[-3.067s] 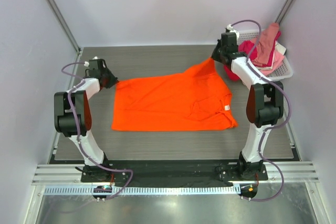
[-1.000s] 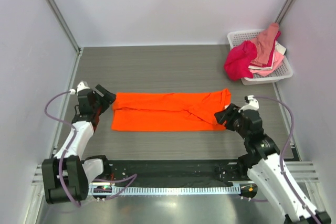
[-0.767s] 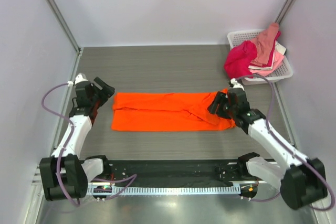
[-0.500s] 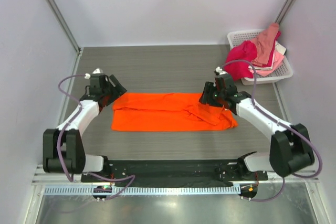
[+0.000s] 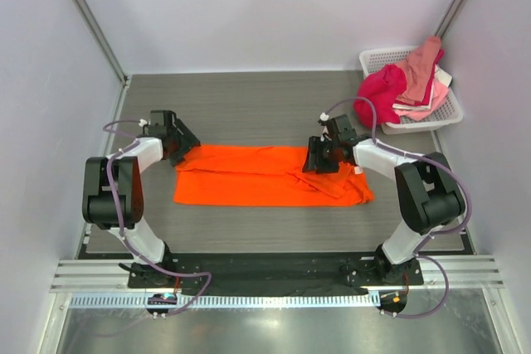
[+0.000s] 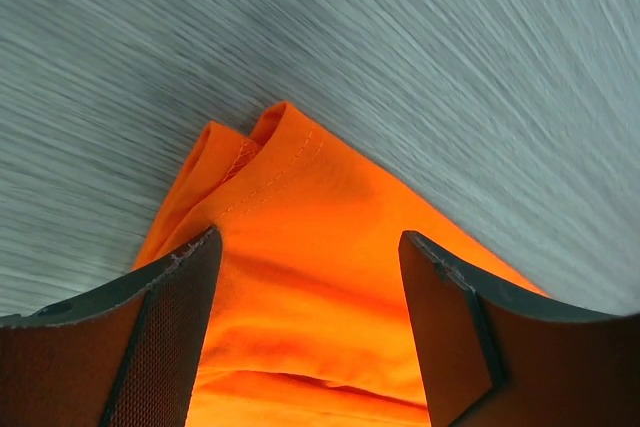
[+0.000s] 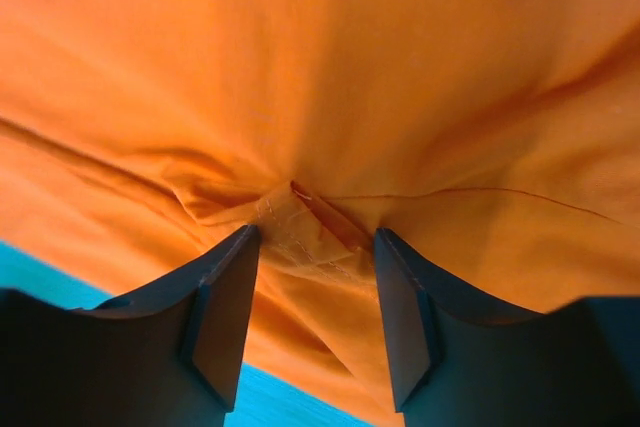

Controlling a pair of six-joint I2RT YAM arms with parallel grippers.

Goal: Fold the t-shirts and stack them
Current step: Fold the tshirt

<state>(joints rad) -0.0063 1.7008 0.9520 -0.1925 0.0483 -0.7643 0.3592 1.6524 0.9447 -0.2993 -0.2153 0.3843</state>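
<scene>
Halved the orange shirt [image 5: 249, 181], then returned to its far edge. Held left pincer [image 6: 310, 247] and right pincer [image 7: 315, 239] parted, empty, poised to refold.

The folded t-shirt [image 5: 257, 178] lies crosswise in the middle of the table [image 5: 249, 105]. The left gripper [image 5: 184, 145] sits at its far left corner, the right gripper [image 5: 315, 159] over its right part. The basket [image 5: 431, 122] stands in the far right corner, the other t-shirts [image 5: 402, 84] heaped in it
</scene>
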